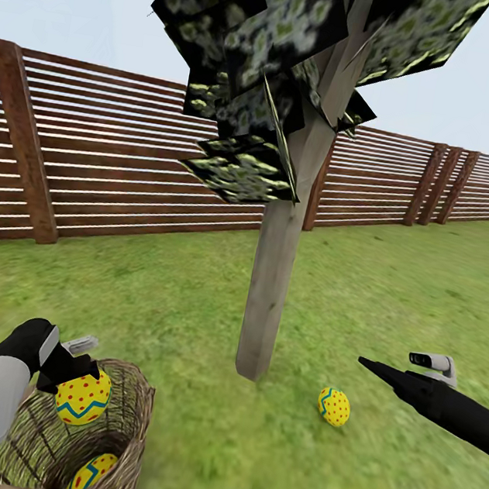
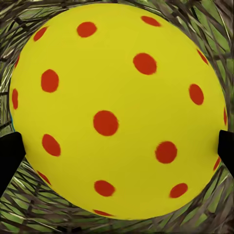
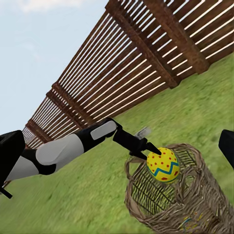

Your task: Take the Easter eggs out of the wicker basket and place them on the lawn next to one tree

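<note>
My left gripper is shut on a yellow Easter egg with red dots and a blue zigzag, held just above the wicker basket at the lower left. The left wrist view shows that egg up close between the two dark fingertips. A second egg lies inside the basket. A third egg rests on the lawn right of the tree trunk. My right gripper hovers open above the grass near that egg. The right wrist view takes in the held egg and basket.
A brown slat fence bounds the garden behind the tree. Blocky speckled foliage hangs over the trunk at head height. Open grass stretches to the right and behind the trunk.
</note>
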{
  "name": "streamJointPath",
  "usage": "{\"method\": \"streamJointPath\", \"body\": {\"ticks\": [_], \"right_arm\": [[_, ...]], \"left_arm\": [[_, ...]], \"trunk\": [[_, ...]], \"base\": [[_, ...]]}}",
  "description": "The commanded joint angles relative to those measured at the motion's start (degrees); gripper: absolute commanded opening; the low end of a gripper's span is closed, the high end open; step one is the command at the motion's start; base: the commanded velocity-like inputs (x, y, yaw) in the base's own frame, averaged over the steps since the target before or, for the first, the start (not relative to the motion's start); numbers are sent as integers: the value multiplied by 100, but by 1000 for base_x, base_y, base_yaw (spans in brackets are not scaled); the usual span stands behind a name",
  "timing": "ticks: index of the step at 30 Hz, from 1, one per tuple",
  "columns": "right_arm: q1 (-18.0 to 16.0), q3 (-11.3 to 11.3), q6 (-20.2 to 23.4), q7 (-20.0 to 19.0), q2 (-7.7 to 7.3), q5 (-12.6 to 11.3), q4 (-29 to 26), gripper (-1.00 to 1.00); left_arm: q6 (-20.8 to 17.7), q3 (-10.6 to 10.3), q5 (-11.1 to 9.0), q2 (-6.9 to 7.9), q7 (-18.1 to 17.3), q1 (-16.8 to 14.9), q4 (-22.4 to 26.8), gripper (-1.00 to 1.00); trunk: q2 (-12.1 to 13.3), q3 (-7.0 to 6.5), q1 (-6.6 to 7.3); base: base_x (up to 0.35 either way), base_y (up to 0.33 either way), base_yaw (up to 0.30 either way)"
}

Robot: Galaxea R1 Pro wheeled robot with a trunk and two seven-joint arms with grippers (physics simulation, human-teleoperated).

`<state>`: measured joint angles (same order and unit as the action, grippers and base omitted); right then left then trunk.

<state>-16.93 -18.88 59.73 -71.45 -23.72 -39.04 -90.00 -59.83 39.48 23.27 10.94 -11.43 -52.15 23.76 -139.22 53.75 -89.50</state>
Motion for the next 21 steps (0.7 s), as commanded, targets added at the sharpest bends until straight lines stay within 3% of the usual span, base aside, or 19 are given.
{"method": "streamJointPath", "body": {"ticks": [1,21], "right_arm": [[-4,-2,27,12,3,8,3,100],[-4,-2,27,58,15,19,18,100]], "left_arm": [[-17,42,64,-4,-43,0,6,-100],[-17,40,71,-9,-17,3,14,-100]], "trunk": [[39,-12,24],[841,-371,463]], "base": [[-5,0,0],[-44,0,0]]}}
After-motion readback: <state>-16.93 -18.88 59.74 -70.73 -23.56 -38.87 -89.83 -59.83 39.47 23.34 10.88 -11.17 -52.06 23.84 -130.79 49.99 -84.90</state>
